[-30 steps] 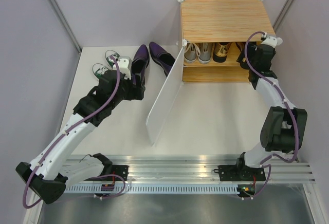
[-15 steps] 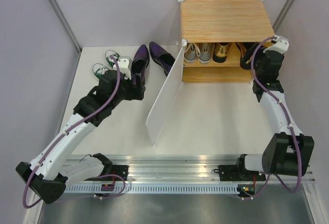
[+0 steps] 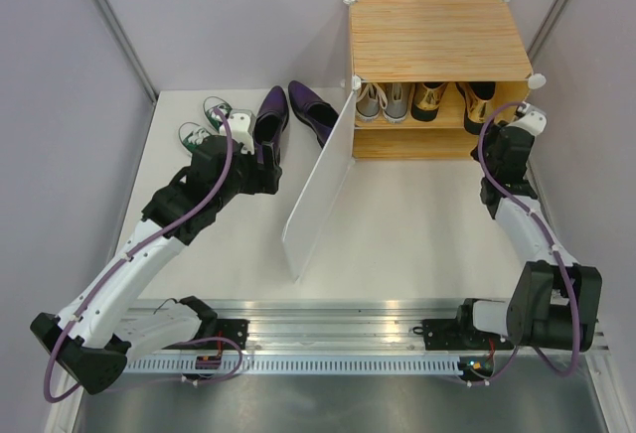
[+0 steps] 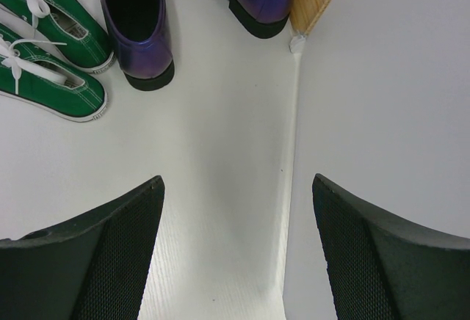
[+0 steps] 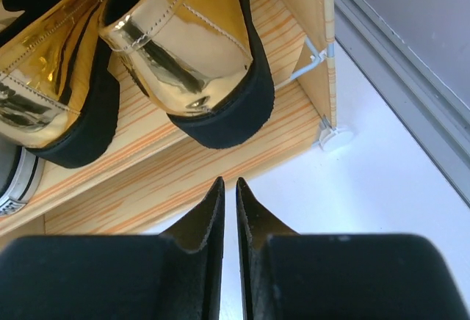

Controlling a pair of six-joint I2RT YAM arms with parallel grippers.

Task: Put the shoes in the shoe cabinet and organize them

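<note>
The shoe cabinet [image 3: 437, 36] stands at the back with its white door [image 3: 320, 185] swung open. On its upper shelf stand grey sneakers [image 3: 383, 100] and two gold shoes [image 3: 429, 100], [image 3: 475, 103]. Close in the right wrist view are the gold heels [image 5: 191, 48], [image 5: 51, 63]. My right gripper [image 5: 229, 184] is shut and holds nothing; it sits just in front of the shelf's right end [image 3: 492, 135]. Purple shoes [image 3: 270, 120], [image 3: 313, 110] and green sneakers [image 3: 214, 110] lie on the table at the left. My left gripper [image 4: 235, 210] hangs open just short of the purple heels [image 4: 136, 19].
The open door [image 4: 382, 114] stands close to the right of my left gripper. A white corner connector [image 5: 334, 138] marks the cabinet's front right foot. Grey walls close in the table on the left, back and right.
My right gripper has drawn back out of the cabinet and closed, leaving the right gold shoe on the shelf. The left arm has not moved.
</note>
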